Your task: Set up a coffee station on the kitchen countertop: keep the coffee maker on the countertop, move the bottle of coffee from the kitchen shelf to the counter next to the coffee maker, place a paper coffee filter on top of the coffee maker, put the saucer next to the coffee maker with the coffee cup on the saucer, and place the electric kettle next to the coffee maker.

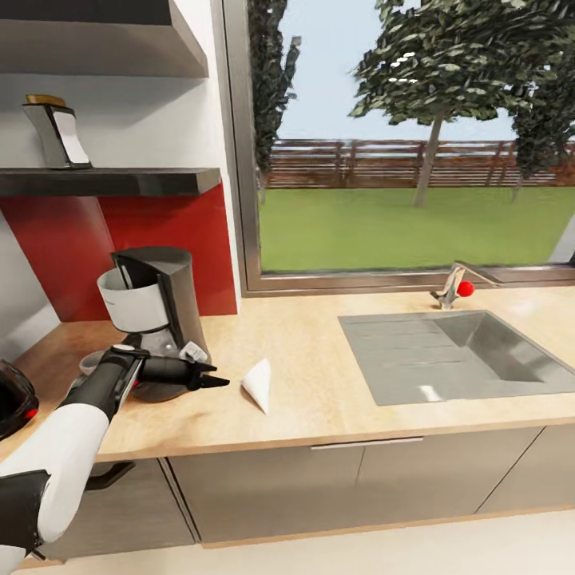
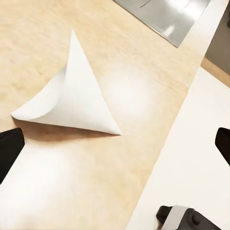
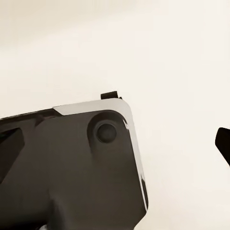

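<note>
The paper coffee filter [image 1: 259, 385], a white cone, lies on its side on the kitchen countertop [image 1: 319, 399]. My left gripper [image 1: 214, 375] hovers just left of it, open and holding nothing. In the left wrist view the filter [image 2: 72, 96] lies ahead of the spread fingertips [image 2: 9, 153]. The coffee maker [image 1: 152, 303] stands on the counter behind my left arm. The bottle of coffee [image 1: 56, 132] stands on the kitchen shelf [image 1: 112, 182]. The dark electric kettle [image 1: 12, 399] shows at the left edge. My right gripper [image 3: 115, 148] is open and empty, over a part of the robot's dark body and the pale floor.
A steel sink [image 1: 455, 351] with a faucet [image 1: 451, 289] is set into the counter at the right. A large window runs behind the counter. A red backsplash sits behind the coffee maker. A small grey object [image 1: 88, 363] is partly hidden by my left arm.
</note>
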You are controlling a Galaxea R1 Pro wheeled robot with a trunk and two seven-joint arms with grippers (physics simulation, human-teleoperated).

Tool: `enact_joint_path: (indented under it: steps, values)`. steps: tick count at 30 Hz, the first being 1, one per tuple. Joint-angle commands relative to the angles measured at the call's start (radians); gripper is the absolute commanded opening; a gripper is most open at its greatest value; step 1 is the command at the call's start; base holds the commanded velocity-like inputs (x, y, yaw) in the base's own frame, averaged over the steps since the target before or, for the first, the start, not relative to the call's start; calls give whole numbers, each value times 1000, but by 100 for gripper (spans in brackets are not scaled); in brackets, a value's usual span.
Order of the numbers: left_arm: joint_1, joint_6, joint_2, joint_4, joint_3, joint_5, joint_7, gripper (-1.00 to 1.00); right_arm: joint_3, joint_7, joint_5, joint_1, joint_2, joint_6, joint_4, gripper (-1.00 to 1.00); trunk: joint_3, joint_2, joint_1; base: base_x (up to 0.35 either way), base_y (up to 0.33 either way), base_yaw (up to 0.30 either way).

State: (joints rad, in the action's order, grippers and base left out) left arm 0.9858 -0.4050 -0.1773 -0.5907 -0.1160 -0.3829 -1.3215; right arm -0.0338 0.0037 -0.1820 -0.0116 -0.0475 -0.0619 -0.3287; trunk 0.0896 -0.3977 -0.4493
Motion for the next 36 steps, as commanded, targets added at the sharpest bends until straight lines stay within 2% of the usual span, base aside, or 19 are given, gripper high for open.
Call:
enact_joint_path:
  steps: [1, 4, 8, 20, 36]
  values:
    - [-2, -11, 2, -1, -7, -9, 5, 100, 0, 1, -9, -1, 0, -3, 0, 100, 2, -2, -1, 37, 0, 0]
    - [-8, -11, 5, -1, -8, -5, 38, 100, -1, 0, -10, -1, 0, -4, 0, 100, 2, -2, -1, 16, 0, 0]
    - [-11, -10, 8, -1, -8, -4, 48, 100, -4, -6, -11, -1, 0, -4, 0, 100, 2, -2, -1, 5, 0, 0]
    - [-12, -9, 8, -1, -9, -5, 53, 100, -6, -7, -11, -1, 0, -4, 0, 100, -3, -2, -1, 0, 0, -179]
    - [-14, -11, 11, 1, -10, -4, 54, 100, -6, -7, -11, -1, 0, -4, 0, 100, -4, -2, -1, 77, 0, -14]
